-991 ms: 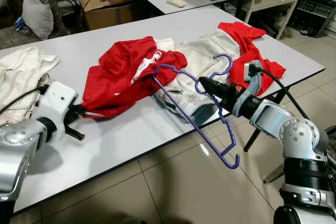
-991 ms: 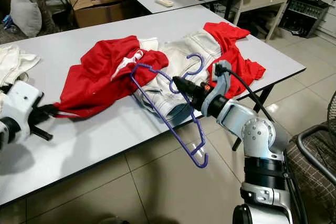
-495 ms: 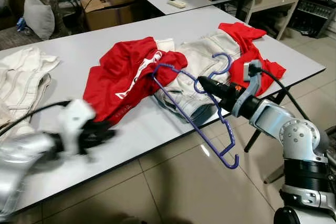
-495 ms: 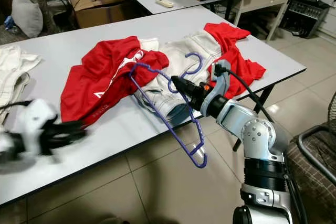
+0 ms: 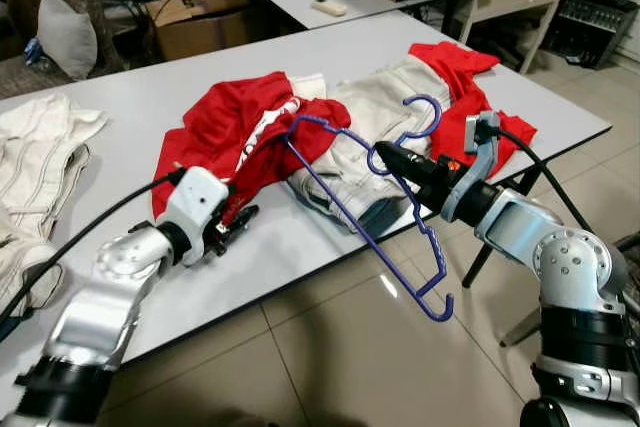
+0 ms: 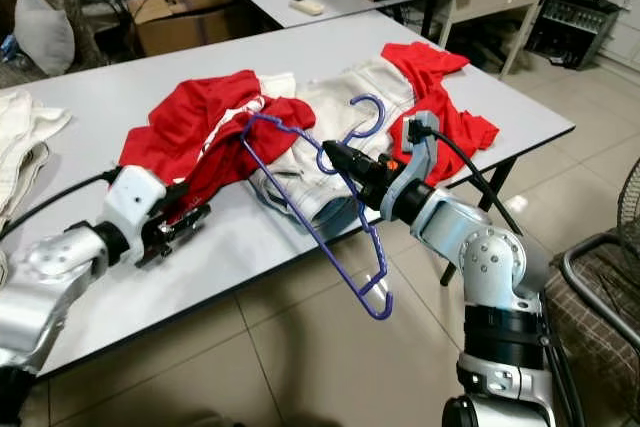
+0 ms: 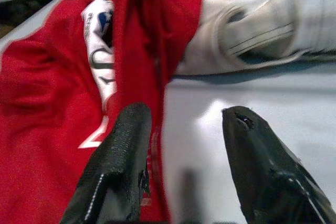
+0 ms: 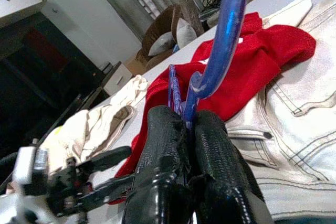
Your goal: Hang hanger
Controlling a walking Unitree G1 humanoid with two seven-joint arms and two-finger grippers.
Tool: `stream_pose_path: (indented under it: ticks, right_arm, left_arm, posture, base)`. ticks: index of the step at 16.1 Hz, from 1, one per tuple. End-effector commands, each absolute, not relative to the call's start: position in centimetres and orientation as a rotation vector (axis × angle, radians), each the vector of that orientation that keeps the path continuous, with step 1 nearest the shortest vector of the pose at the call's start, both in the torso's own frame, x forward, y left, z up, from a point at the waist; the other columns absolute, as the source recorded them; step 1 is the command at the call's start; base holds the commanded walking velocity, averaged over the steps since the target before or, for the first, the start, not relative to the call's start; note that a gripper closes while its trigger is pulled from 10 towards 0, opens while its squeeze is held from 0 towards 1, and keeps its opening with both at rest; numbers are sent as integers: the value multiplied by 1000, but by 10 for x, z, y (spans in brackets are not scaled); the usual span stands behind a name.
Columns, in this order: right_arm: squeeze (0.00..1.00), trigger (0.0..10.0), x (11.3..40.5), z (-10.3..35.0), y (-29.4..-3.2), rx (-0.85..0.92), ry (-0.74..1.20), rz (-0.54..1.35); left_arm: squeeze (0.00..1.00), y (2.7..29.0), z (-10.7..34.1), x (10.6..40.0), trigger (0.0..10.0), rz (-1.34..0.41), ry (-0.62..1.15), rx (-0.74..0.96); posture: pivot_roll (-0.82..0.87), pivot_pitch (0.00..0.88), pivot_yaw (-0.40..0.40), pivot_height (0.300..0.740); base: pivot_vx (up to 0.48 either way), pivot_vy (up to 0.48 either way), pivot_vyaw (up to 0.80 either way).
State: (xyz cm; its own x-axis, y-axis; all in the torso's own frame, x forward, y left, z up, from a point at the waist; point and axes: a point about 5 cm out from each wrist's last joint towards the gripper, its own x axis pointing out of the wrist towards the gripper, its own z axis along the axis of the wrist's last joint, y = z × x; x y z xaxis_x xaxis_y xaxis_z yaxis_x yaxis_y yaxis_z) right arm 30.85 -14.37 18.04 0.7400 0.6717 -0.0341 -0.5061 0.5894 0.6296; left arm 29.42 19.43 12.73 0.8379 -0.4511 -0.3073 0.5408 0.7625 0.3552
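Hanger (image 5: 362, 209) stays clamped at its neck in your right gripper (image 5: 385, 158), the purple frame slanting off the table's (image 5: 300, 247) near edge, hook over the pale jeans (image 5: 372, 117); that much has not shifted. Your left gripper (image 5: 238, 222), fingers apart, has swung in from the far left to the red shirt's (image 5: 225, 122) near hem; judge it ready to pinch the cloth, so the shirt likely goes onto the hanger next.
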Motion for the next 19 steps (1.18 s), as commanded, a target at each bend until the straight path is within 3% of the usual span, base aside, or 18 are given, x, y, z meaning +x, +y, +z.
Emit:
stream_pose_path:
  ticks: [1,3,6,12,13,14,19]
  right_arm:
    - [0,10000,309,188,-142,644,239,715]
    - [0,10000,308,190,-141,649,226,721]
    - [0,10000,308,188,-142,645,224,709]
    - [0,10000,308,189,-143,645,216,710]
    - [0,10000,308,189,-143,645,213,712]
    - [0,10000,308,189,-143,644,211,712]
    - [0,10000,307,188,-144,642,210,712]
  left_arm:
    - [0,199,116,300,10000,-518,219,594]
    - [0,209,113,307,10000,-432,184,692]
    - [0,219,121,309,10000,-398,128,688]
    - [0,235,100,305,10000,-392,222,726]
    - [0,237,94,304,4235,-387,255,709]
    - [0,239,89,304,0,-363,277,702]
    - [0,258,88,308,0,-238,301,718]
  posture:
    - [-66,0,74,740]
    - [-69,0,84,740]
    - [-70,0,91,740]
    - [-73,0,95,740]
    - [-73,0,95,740]
    - [-75,0,95,740]
    - [-83,0,102,740]
  base:
    - [0,0,0]
    - [0,0,0]
    - [0,0,0]
    - [0,0,0]
    - [0,0,0]
    - [0,0,0]
    - [0,0,0]
